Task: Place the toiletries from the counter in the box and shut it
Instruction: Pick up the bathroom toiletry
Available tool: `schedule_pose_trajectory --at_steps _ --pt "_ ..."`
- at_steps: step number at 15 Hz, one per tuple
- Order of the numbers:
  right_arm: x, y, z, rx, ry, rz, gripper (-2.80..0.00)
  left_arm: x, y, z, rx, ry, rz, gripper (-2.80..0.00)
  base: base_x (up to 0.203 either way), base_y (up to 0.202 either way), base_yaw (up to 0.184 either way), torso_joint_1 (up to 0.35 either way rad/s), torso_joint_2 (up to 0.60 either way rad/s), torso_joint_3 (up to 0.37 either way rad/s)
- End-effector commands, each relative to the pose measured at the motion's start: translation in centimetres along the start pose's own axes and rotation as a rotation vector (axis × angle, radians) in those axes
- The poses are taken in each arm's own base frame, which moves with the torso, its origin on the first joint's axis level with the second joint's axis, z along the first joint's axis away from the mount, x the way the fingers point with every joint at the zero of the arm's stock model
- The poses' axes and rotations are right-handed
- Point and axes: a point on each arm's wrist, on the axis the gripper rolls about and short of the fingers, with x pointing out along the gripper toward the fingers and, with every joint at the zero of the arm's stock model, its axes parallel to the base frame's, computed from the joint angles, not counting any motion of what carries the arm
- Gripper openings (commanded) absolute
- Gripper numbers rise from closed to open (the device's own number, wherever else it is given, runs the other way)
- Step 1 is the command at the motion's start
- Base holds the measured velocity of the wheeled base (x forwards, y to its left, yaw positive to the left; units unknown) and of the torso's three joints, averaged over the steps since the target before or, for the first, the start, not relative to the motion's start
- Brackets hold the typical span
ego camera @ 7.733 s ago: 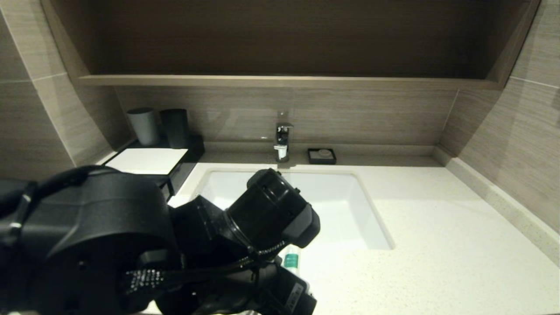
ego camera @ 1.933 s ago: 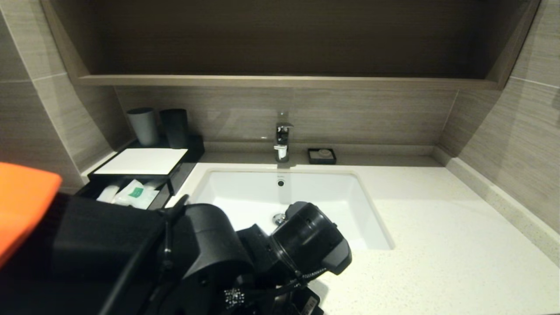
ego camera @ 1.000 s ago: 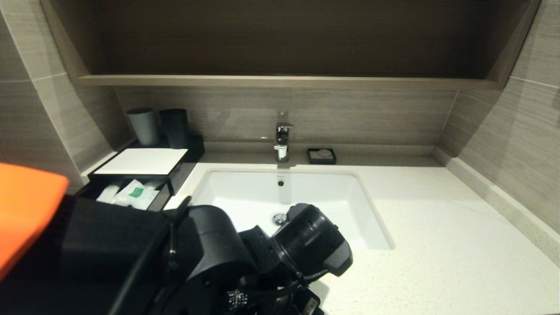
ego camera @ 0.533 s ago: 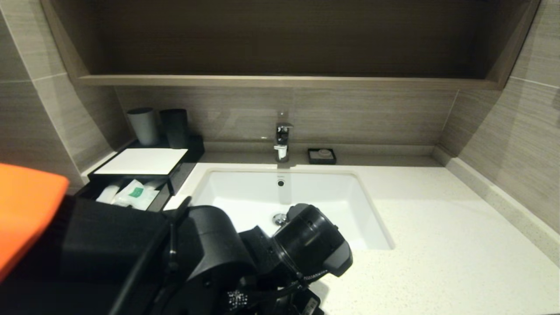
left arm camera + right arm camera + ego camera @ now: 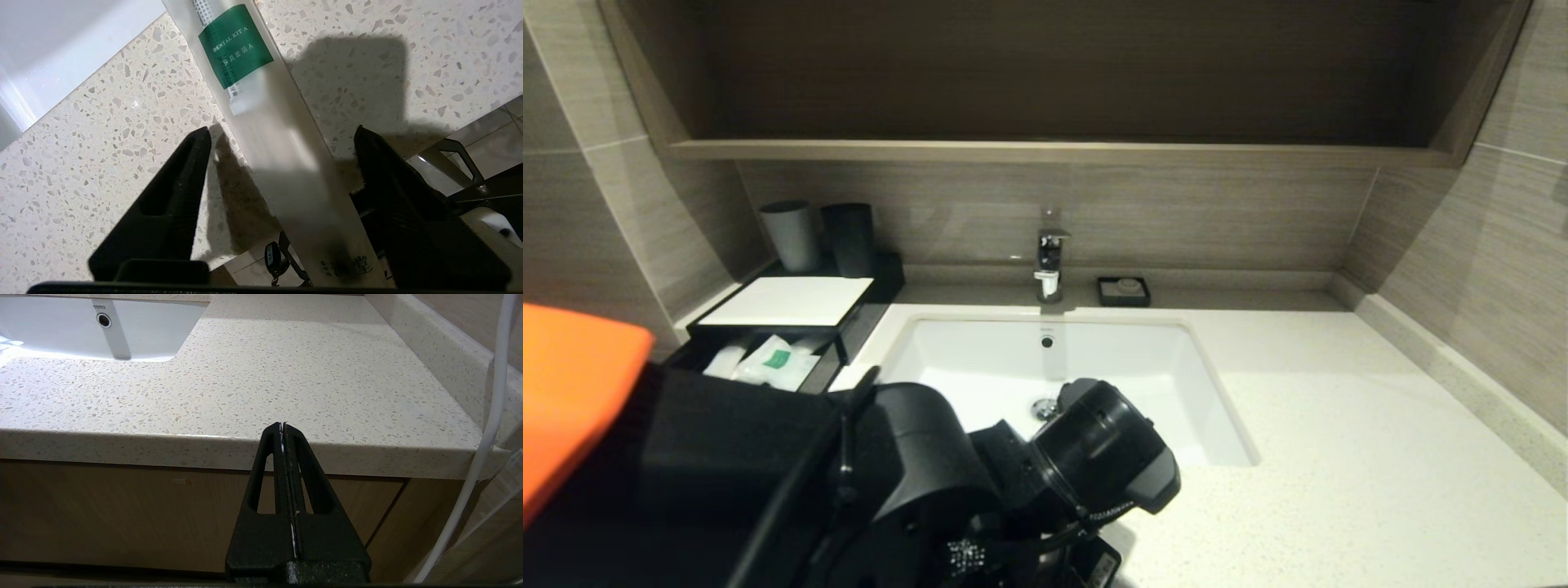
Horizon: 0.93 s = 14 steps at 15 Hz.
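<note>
Sachet (image 5: 261, 118), dental kit, long: lies at worktop (image 5: 102, 163) front edge, overhanging it. Left gripper (image 5: 282, 139) straddles it, jaws wide, not gripping. Close squarely across its width. Right gripper (image 5: 282, 425) parked, jaws shut.

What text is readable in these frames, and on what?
"DENTAL KIT A", then a line of Chinese characters: green label of the dental kit sachet.
"TOTO": sink basin, above the overflow hole.
Dark print at the sachet's near end: blurred.
Green label in the box drawer: too small.

Left claw (image 5: 282, 139) agape; right claw (image 5: 283, 426) clamped.
</note>
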Motion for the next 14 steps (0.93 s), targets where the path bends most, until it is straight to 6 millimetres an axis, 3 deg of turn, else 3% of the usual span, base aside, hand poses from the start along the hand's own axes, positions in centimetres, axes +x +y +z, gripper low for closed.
schedule_pose_trajectory --at_steps 1,14 --pt "0.01 0.0 -0.05 -0.001 0.002 0.001 -2.8 -0.15 0.27 0.1 -0.011 -0.005 0.004 -2.8 0.0 0.0 0.0 0.0 0.0 0.0" --pt "0.01 0.0 -0.05 -0.001 0.002 0.001 -2.8 -0.26 0.47 0.13 -0.016 -0.008 0.006 -2.8 0.0 0.0 0.0 0.0 0.0 0.0"
